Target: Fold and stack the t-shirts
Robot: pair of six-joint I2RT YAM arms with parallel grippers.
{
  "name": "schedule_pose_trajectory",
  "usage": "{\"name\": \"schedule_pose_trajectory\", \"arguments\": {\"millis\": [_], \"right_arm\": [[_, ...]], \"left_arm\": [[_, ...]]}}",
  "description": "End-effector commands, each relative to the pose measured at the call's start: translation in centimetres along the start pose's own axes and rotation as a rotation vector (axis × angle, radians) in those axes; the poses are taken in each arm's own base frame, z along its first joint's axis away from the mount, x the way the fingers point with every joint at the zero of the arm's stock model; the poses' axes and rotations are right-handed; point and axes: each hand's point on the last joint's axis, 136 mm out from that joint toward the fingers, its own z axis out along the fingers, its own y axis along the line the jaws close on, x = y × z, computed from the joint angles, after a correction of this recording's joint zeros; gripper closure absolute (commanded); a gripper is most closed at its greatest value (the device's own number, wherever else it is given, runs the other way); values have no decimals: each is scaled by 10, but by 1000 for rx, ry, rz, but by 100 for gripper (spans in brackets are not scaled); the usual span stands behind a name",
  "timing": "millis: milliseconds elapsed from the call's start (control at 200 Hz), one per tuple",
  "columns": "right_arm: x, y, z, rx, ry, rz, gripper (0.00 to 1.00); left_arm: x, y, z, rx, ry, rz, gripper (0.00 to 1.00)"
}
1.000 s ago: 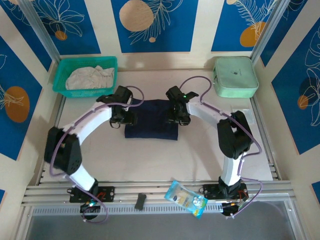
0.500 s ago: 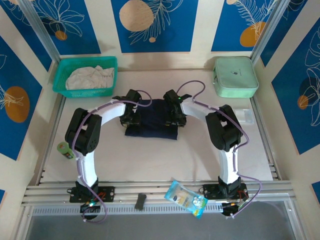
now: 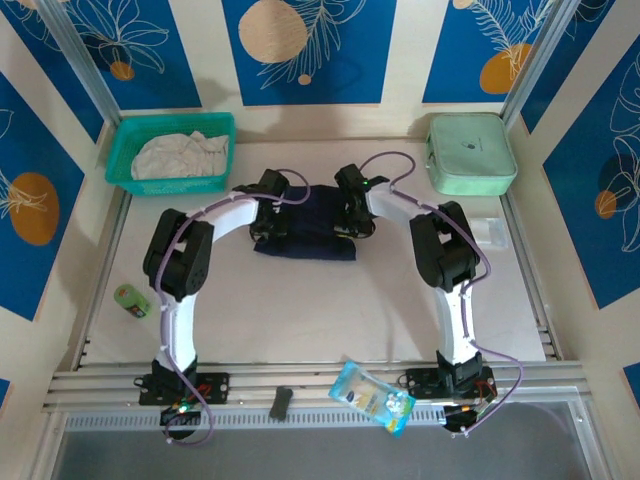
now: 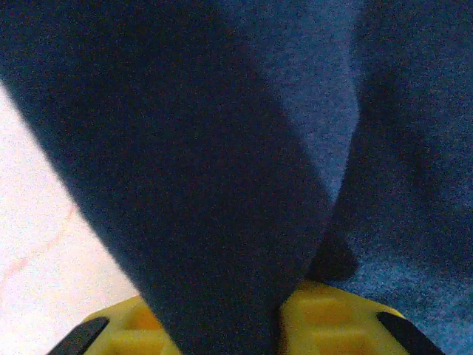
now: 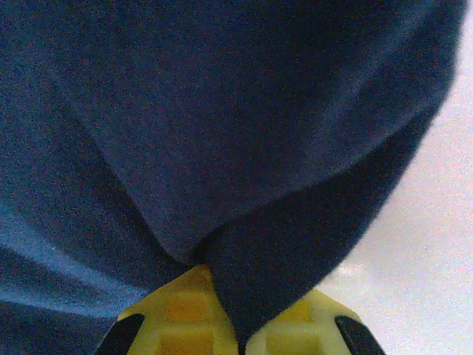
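**Left gripper (image 3: 268,218) part open around the navy t-shirt, right gripper (image 3: 352,216) clamped on it**

Top view: the navy t-shirt lies folded into a compact rectangle at the centre of the table (image 3: 300,310), toward its far side. Both arms reach inward to it. The left gripper sits on the shirt's left end and the right gripper on its right end.

Left wrist view: a fold of navy cloth runs down between the yellow pads (image 4: 325,325) of the left gripper (image 4: 222,329). The jaws are still part open around this fold. Bare table surface shows to the left of the cloth.

Right wrist view: a pinched ridge of the same navy cloth enters the right gripper (image 5: 225,322) between its yellow pads (image 5: 177,310). The jaws are closed on the cloth. Bare table surface shows to the right.

The off-white t-shirt (image 3: 180,156) lies crumpled inside the teal mesh basket (image 3: 117,165) at the far left corner, well apart from both grippers. The mint-green case (image 3: 470,152) stands at the far right corner.
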Motion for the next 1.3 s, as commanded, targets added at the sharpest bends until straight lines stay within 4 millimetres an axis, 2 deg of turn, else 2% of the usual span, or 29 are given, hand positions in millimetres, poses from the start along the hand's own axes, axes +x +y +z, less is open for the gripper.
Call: {"name": "schedule_pose_trajectory", "arguments": {"millis": [0,90,280,455,590,675,851,981,1011,1071,1101,1136,1231,1256,1291], "right_arm": [[-24,-18,17,25,16,-12,100],[-53,-16,16,5,-10,-31,100],[-109,-20,21,-19,-59,-27,100],[-147,-23,31,-46,-95,-4,100],[-171,-26,37,-79,-139,14,100],[-181,-28,40,-94,-165,22,100],[-195,-38,36,-118,-187,53,100],[-195,-37,35,-137,-182,63,100],[-195,-36,35,-144,-179,66,96],[-196,-34,30,-167,-179,70,82],[-198,-33,26,-176,-182,73,73],[-200,-32,19,-183,-189,74,56],[-209,-32,-8,-188,-234,54,24],[-212,-32,-18,-185,-250,50,2],[-216,-34,-32,-177,-274,46,1]], "left_arm": [[22,18,41,-101,130,44,78],[-6,18,48,-108,111,56,81],[-64,18,64,-94,76,50,81],[-109,16,75,-58,23,49,81],[-127,9,83,-7,-31,27,78],[-134,10,81,33,-45,-12,77],[-151,16,72,63,-99,-38,76],[-162,24,65,57,-136,-44,74],[-165,24,63,60,-145,-46,73],[-169,24,59,65,-158,-45,66],[-171,23,55,68,-168,-40,61],[-174,22,50,72,-178,-33,54],[-185,19,26,83,-218,0,27],[-189,18,18,84,-234,9,20],[-195,18,6,82,-262,23,10]]}}
